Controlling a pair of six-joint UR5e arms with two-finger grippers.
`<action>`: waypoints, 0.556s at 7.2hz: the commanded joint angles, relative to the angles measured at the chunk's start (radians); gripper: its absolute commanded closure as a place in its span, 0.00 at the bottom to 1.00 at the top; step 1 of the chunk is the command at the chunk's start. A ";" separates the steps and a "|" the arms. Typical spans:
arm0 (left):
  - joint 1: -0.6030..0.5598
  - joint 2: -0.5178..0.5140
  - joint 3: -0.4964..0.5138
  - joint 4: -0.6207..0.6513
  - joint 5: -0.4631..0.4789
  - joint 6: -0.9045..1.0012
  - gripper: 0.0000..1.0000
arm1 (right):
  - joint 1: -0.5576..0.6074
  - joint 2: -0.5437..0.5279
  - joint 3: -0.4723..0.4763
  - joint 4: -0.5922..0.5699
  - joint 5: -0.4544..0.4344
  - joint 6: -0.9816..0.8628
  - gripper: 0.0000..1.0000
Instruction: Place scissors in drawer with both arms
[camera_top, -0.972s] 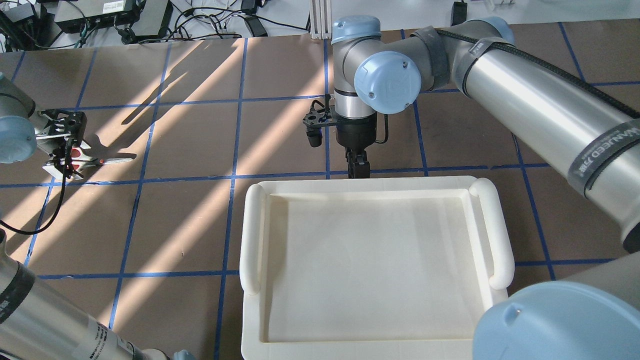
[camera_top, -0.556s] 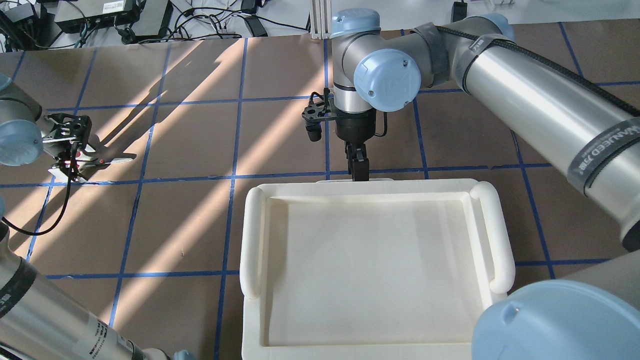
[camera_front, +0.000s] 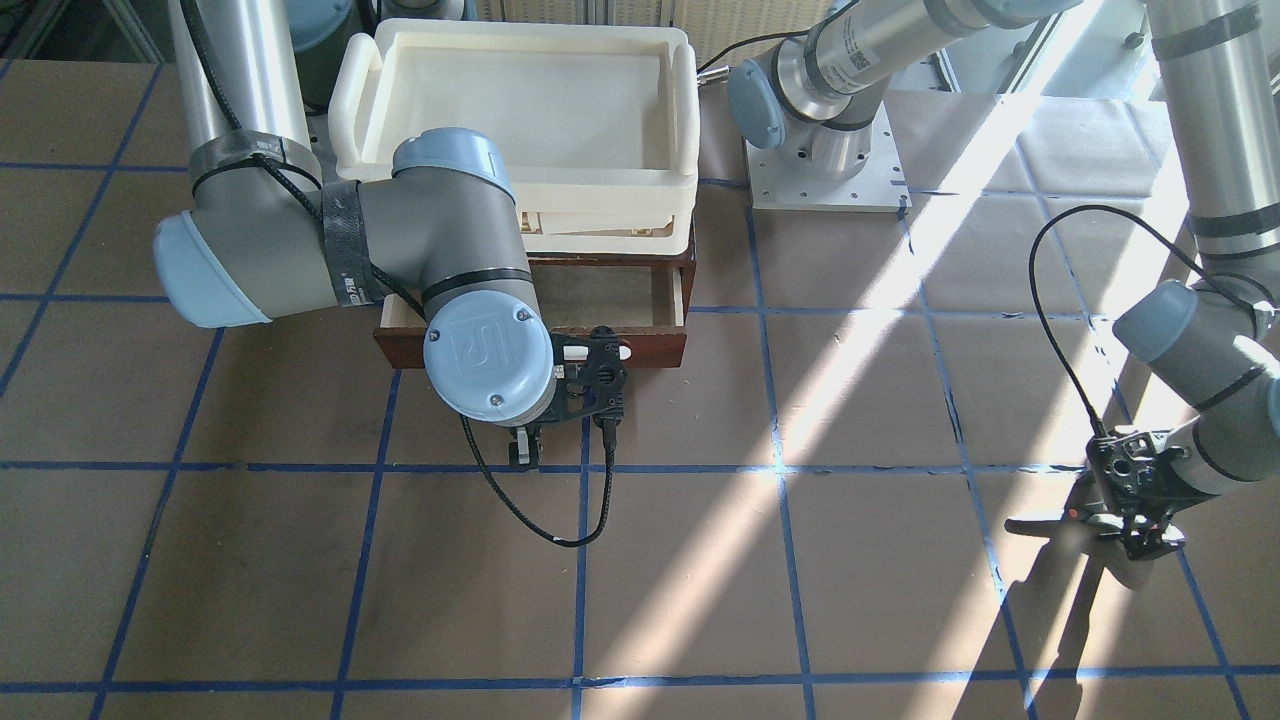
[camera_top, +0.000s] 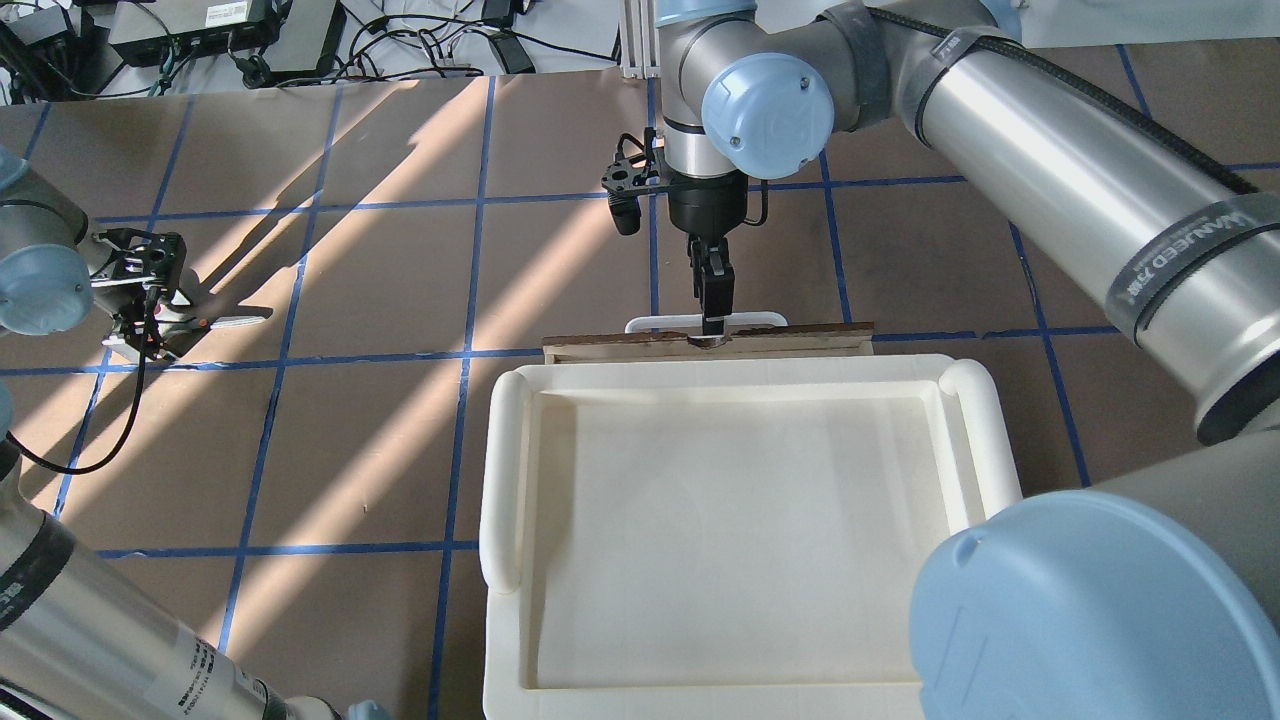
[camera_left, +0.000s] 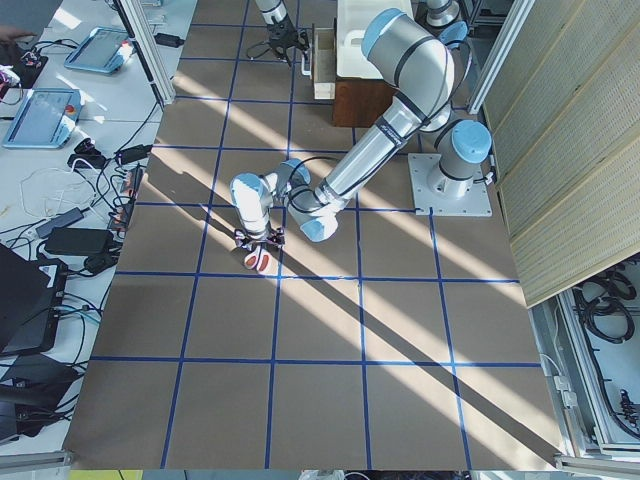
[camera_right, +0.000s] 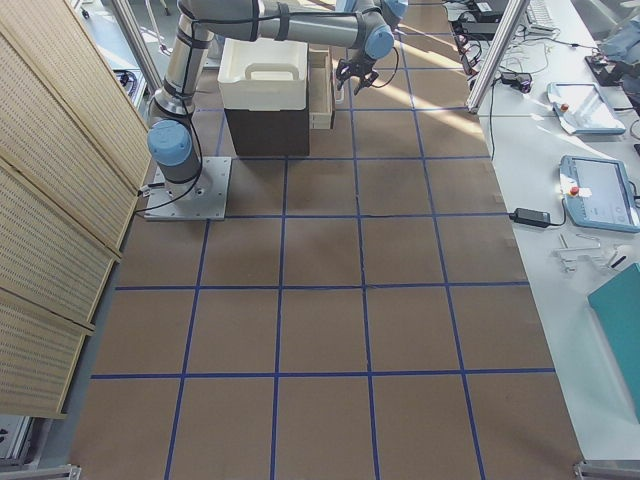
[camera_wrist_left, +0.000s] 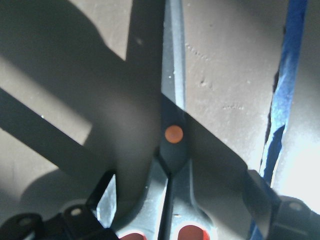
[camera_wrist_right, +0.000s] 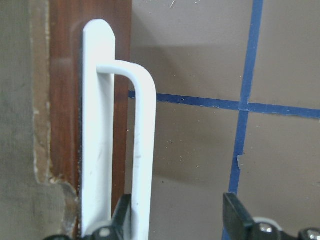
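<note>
Black strap (camera_top: 1195, 250) on right arm (camera_top: 1060, 170): white lettering, roughly "WANUEED", trailing characters illegible.
Blue joint cap (camera_front: 487, 350) at right wrist: embossed "UR" logo.
White sticker (camera_front: 852, 42) on left arm (camera_front: 880, 35): square code plus fine print, unreadable.
Second label (camera_top: 205, 672) on left arm, overhead view: print too small to read.
</note>
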 joint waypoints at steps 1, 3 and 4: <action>0.000 -0.001 0.000 0.002 -0.037 0.021 1.00 | -0.001 0.031 -0.024 -0.052 0.000 -0.002 0.32; -0.002 0.006 0.003 0.002 -0.039 0.033 1.00 | -0.001 0.035 -0.035 -0.086 -0.020 -0.002 0.32; -0.003 0.009 0.004 0.002 -0.042 0.044 1.00 | -0.004 0.043 -0.036 -0.107 -0.019 -0.002 0.32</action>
